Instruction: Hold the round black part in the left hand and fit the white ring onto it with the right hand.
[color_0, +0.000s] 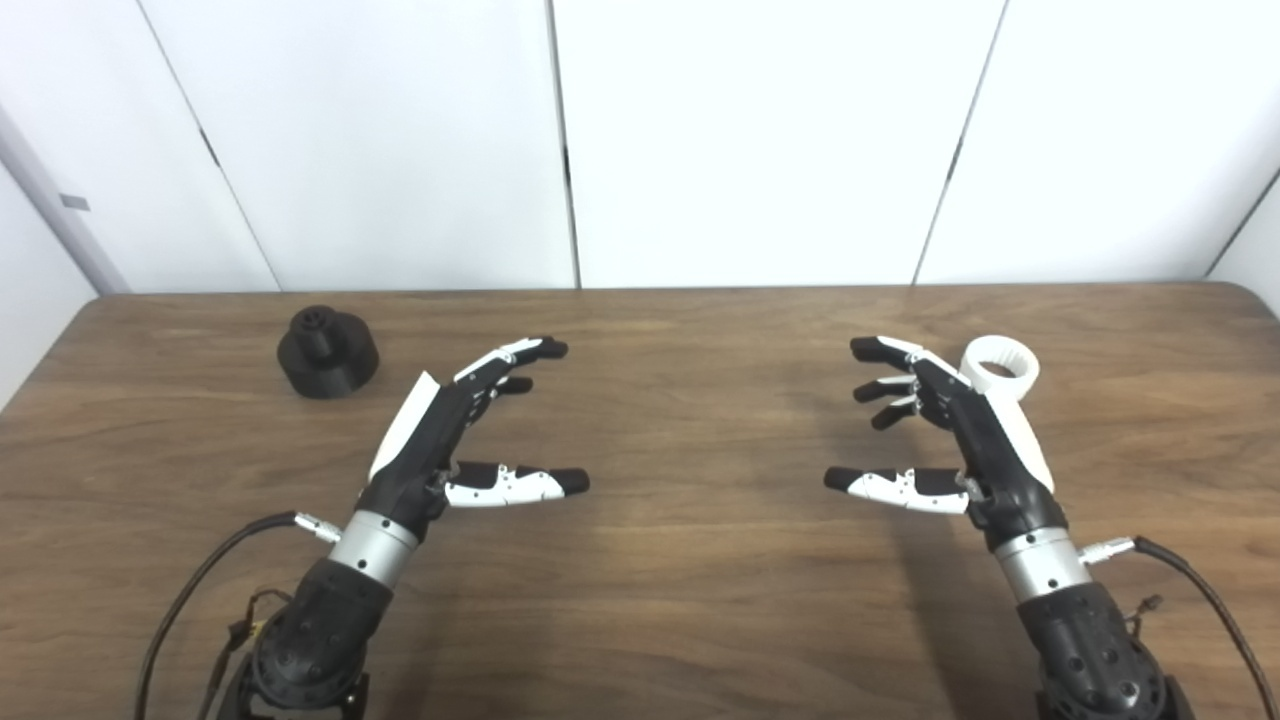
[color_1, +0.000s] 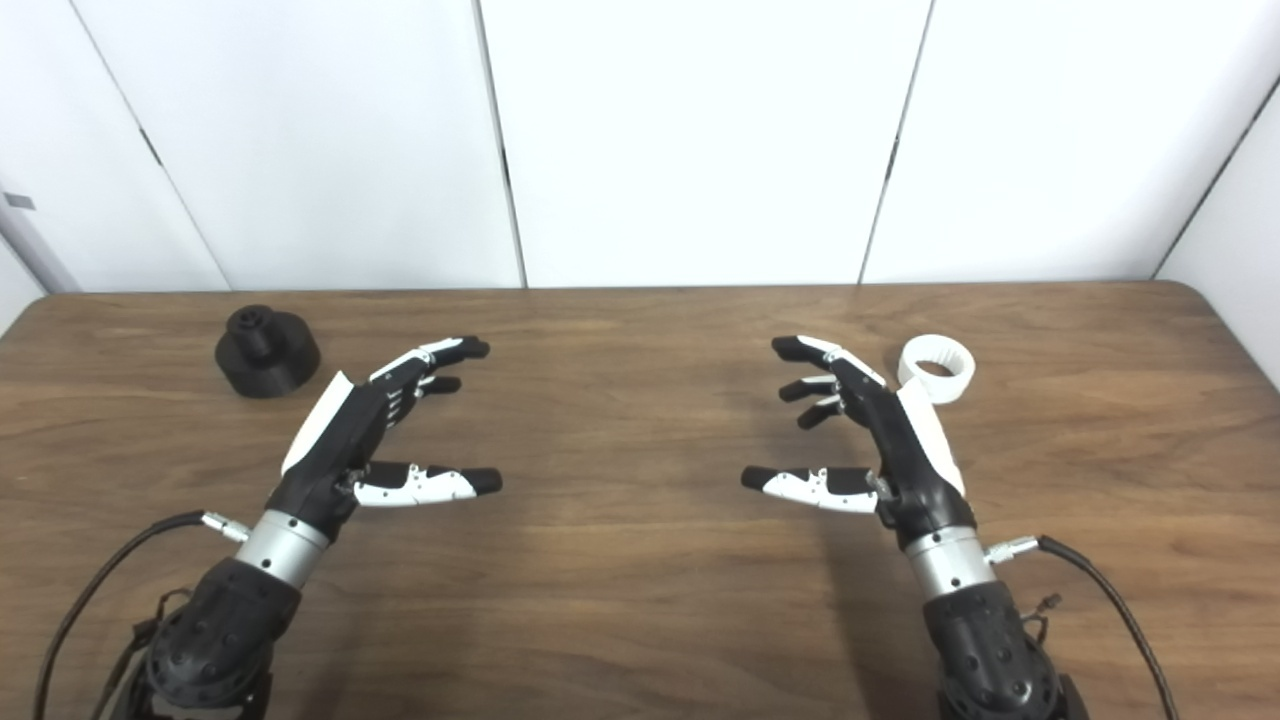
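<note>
Surface: brown wood-grain surface (color_0: 640, 600).
Black part: round black plastic part (color_0: 327, 352), far-left on the surface.
White ring: white plastic ring (color_0: 1000, 366), far-right, just beyond the right robot hand.
Left robot hand (color_0: 455, 430): spread wide, empty.
Right robot hand (color_0: 950, 430): spread wide, empty.

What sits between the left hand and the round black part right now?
Nothing: only bare wooden table separates the open left hand from the round black part. The left eye view shows the gap plainly; the right eye view agrees.

One round black part (color_0: 327, 352) and one white ring (color_1: 937, 369) sit on the single wooden tabletop (color_0: 700, 560); two hands are present.
</note>
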